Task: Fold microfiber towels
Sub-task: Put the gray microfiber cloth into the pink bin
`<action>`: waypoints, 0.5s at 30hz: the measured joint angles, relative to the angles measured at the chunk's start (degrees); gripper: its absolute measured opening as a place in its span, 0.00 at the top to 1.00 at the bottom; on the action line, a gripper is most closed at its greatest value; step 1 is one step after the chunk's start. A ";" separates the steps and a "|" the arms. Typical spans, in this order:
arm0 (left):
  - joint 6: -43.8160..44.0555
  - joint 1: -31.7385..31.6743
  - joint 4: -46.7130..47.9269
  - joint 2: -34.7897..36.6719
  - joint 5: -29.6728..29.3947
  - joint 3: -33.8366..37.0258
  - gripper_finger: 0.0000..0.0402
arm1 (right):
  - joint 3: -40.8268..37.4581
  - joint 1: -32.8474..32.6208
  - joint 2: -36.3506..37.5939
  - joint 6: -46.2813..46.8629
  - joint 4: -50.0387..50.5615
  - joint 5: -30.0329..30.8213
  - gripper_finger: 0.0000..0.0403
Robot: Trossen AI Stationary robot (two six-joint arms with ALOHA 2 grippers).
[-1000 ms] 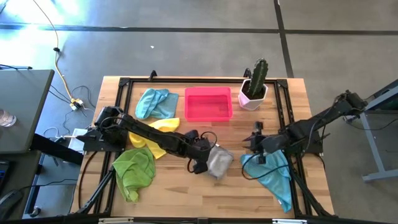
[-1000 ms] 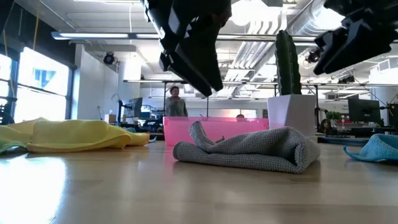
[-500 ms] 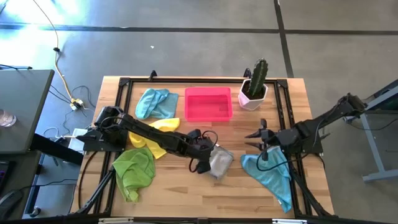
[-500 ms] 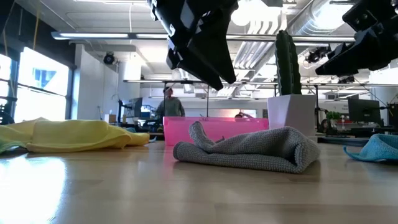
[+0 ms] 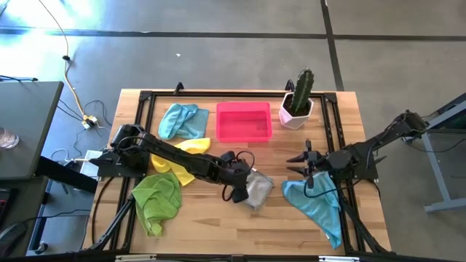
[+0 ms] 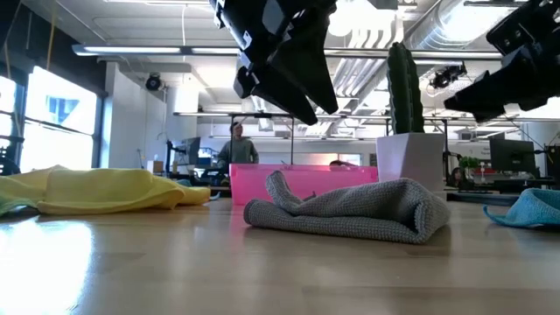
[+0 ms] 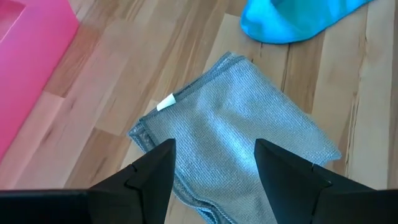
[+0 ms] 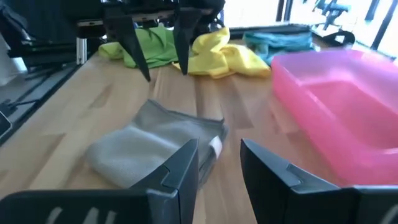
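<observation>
Grey towel [image 5: 257,189] lies folded on the bench [image 5: 218,225] near centre-front, white tag at one edge. Left claw [image 5: 240,191] hangs just above it w/ fingers spread and empty; in the left wrist view the towel [image 7: 239,130] sits right below and between the two fingers [image 7: 149,177], not touching. Low view shows the same: claw [image 6: 293,83] up in the air over the grey towel [image 6: 350,210]. Right claw [image 5: 304,161] is off the bench, to the right of the grey towel, fingers open, holding nothing; blue towel [image 5: 317,204] lies under and in front of that arm. Other towels: yellow [image 5: 178,160] and lime green [image 5: 158,198] at left, another light blue [image 5: 182,120] at back left beside the pink tray [image 5: 244,121]. Potted cactus [image 5: 298,98] stands right of the tray.
</observation>
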State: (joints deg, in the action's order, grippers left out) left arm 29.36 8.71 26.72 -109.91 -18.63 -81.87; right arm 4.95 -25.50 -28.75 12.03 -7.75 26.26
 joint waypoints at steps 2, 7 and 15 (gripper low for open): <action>1.60 0.20 0.26 0.00 0.00 0.00 0.48 | 0.00 0.00 0.04 0.66 0.50 -0.24 0.72; 4.09 0.83 -0.30 0.00 -0.10 0.00 0.48 | 0.00 0.00 -0.09 -3.14 2.42 -6.97 0.72; 11.07 2.93 -0.45 0.00 -3.03 0.02 0.48 | 0.00 0.00 -0.13 -13.44 2.81 -11.73 0.72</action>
State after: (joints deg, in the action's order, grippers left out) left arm 40.43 11.64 26.27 -109.91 -21.66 -81.84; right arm 4.95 -25.50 -28.88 -1.41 -4.94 14.53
